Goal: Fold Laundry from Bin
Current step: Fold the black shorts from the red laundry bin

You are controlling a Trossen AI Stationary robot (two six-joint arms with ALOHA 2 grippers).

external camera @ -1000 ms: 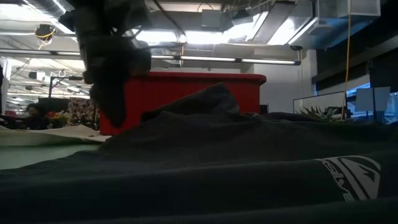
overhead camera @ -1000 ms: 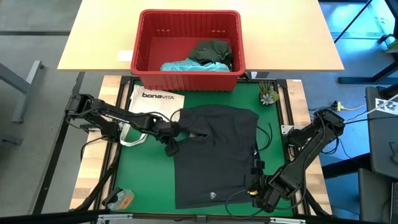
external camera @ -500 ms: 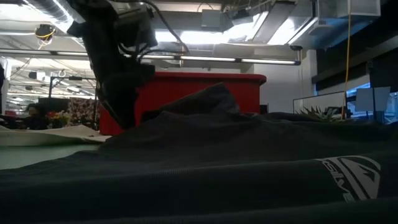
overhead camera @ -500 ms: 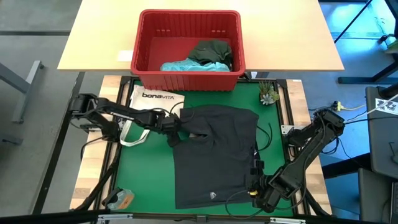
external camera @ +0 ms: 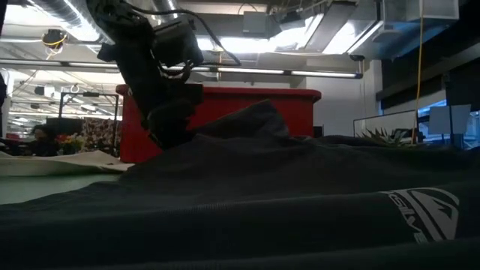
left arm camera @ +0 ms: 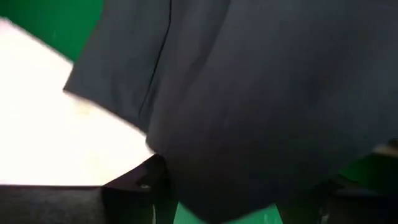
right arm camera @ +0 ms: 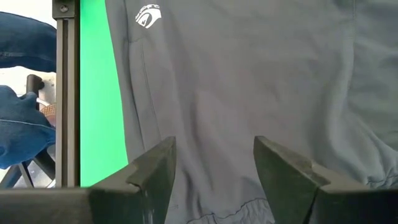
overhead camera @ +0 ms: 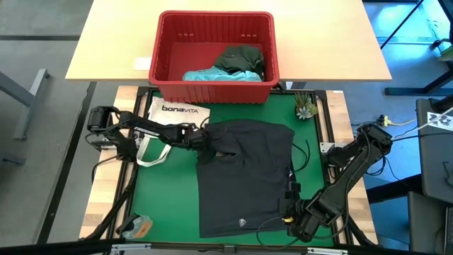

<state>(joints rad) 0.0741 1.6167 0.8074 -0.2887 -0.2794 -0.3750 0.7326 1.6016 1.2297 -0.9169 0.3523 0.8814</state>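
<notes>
While spread flat: dark grey garment (overhead camera: 244,180), soft, smooth knit
Left gripper (overhead camera: 205,144): at its ten o'clock edge, fingers parted
Right gripper (right arm camera: 211,165): jaws apart, empty, five o'clock hem

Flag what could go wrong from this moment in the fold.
1. The left pincer sits open at the dark grey garment's far-left corner, beside the white tote bag; closing could catch the tote's edge as well.
2. Drawstrings trail off the garment's right side and might snag or drag during a fold.
3. The right pincer is open over the near hem; lifting one corner only could bunch the cloth rather than fold it.
</notes>
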